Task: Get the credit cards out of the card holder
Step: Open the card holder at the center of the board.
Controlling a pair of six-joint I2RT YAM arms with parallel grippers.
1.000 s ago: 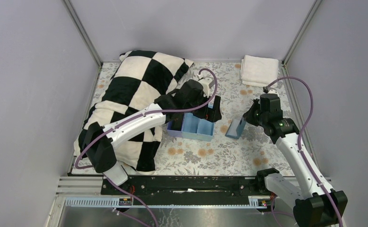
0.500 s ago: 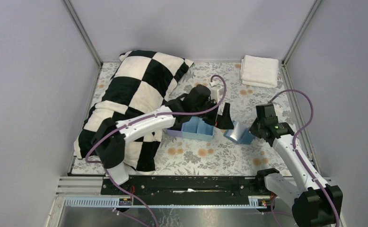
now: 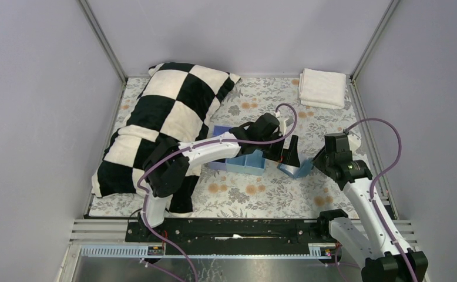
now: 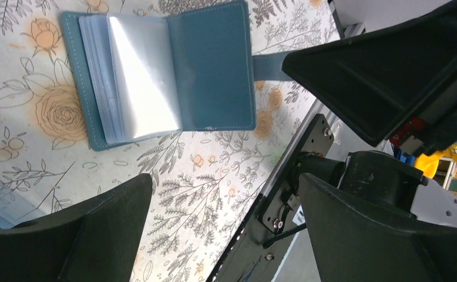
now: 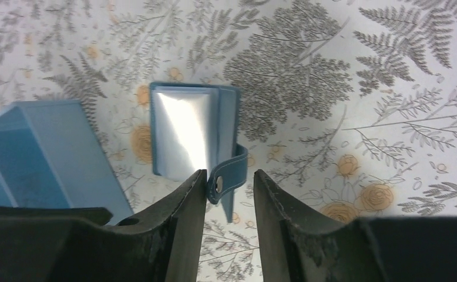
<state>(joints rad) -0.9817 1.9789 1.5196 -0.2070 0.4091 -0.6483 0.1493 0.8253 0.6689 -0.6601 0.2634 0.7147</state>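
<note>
The blue card holder [image 4: 208,70] lies open on the flowered cloth, its clear sleeves [image 4: 138,76] glaring white. No dark credit cards can be made out in it. In the top view the card holder [image 3: 297,170] lies just right of the tray. My right gripper [image 5: 230,173] is low over its edge. The snap strap [image 5: 226,182] curls up between the jaws and touches only the left finger [image 5: 185,223]; the gap is only a little wider than the strap. My left gripper [image 4: 225,179] hovers open and empty beside the holder, also seen in the top view [image 3: 291,155].
The blue three-compartment tray [image 3: 238,160] stands just left of the holder, also in the right wrist view [image 5: 44,153]. A checkered pillow [image 3: 167,117] fills the left side. A folded white towel [image 3: 322,87] lies at the back right. The table's front rail [image 4: 296,170] is close.
My right gripper has lowered the card holder's raised cover toward the cloth. My left arm has swung right from over the tray to the holder.
</note>
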